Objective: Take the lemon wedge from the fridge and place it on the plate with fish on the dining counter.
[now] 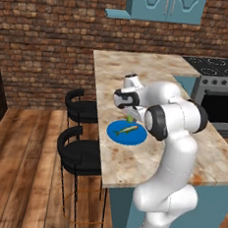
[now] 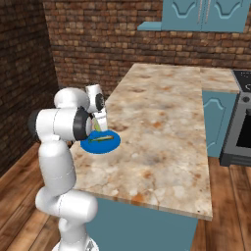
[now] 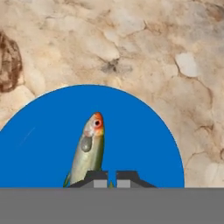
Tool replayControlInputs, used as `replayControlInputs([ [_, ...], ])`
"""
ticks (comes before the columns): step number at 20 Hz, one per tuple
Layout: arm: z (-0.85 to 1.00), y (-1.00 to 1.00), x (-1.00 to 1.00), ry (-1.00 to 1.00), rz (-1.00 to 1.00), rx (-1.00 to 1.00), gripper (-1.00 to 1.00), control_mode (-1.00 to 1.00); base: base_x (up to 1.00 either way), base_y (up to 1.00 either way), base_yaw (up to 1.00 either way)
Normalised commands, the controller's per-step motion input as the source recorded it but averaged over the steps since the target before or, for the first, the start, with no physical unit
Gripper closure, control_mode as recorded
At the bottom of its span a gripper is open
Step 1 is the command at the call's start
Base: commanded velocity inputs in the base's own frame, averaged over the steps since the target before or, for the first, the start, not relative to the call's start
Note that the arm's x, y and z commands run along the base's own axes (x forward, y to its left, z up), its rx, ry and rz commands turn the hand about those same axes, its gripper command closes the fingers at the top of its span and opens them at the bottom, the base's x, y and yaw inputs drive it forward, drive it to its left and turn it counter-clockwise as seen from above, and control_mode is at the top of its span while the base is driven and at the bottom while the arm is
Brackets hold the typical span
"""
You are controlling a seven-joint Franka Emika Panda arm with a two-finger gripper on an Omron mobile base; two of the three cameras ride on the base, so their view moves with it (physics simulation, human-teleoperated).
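One yellow-green lemon wedge (image 1: 130,119) gripped in pincer (image 1: 131,116), above blue plate (image 1: 135,138), fish (image 3: 87,151).

Two base views from behind the arm, both over the plate (image 1: 127,133) (hand view close above it).

Possibly lemon wedge (image 1: 130,119) above plate (image 1: 115,136)

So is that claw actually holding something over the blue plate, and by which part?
The claw pinches a small yellow-green piece, seemingly the lemon wedge, above the plate; which part cannot be told.
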Motion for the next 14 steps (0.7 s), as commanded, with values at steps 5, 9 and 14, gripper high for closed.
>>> replayControlInputs([
  [5,-0.48,0.05,0.24,0.24,0.00,0.00,1.00,-1.00,0.00,0.00,0.00],
  [9,-0.44,0.05,0.20,0.20,0.00,0.00,1.00,-1.00,0.00,0.00,0.00],
  [14,-0.34,0.00,0.13,0.15,0.00,-0.02,1.00,-1.00,0.00,0.00,0.00],
])
